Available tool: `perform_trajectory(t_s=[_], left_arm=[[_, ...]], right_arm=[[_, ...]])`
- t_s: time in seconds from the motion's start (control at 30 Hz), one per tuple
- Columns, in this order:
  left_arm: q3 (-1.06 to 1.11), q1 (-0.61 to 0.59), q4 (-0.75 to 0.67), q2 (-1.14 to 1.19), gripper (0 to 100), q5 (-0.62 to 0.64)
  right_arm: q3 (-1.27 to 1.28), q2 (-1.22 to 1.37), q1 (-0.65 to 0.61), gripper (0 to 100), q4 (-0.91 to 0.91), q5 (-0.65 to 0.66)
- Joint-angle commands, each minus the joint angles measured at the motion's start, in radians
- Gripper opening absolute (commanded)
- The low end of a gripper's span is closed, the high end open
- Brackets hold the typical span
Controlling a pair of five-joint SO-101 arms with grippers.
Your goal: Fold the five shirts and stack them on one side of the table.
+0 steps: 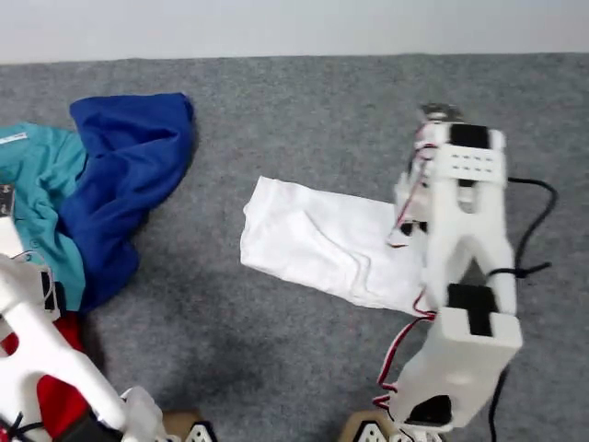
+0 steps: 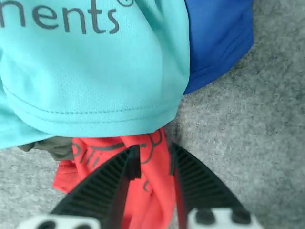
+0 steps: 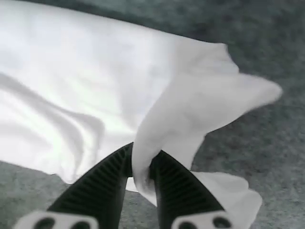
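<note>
A white shirt (image 1: 322, 241) lies partly folded in the middle of the grey table. My right gripper (image 3: 141, 164) is shut on a raised fold of the white shirt (image 3: 86, 95) at its right edge, under the right arm (image 1: 465, 249). At the left lie a blue shirt (image 1: 129, 166) and a teal shirt (image 1: 37, 184), bunched together. A red shirt (image 1: 46, 396) sits at the front left under the left arm (image 1: 37, 350). My left gripper (image 2: 151, 164) is part open over the red shirt (image 2: 155, 191), right beside the teal shirt's hem (image 2: 95, 86) and the blue shirt (image 2: 219, 33).
The table is covered in grey carpet (image 1: 304, 110), with a pale wall along the back edge. A bit of olive-grey cloth (image 2: 59, 145) peeks out from under the teal shirt. Bare carpet (image 1: 239, 368) stretches in front of the white shirt.
</note>
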Motion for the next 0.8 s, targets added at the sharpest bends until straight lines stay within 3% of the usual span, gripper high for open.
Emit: perform_trajectory(t_s=[0.0,0.33,0.77], left_arm=[[-0.005,0.008,0.003,-0.034,11,-0.006],[-0.005,0.008,0.003,-0.034,11,-0.005],[-0.004,0.008,-0.032,-0.034,11,-0.002]], right_arm=[[-0.014,-0.064,-0.091,0.9,-0.021,-0.014],[-0.103,-0.008,-0.300,0.9,-0.105,-0.012],[-0.446,0.288,-0.427,0.9,-0.050,-0.012]])
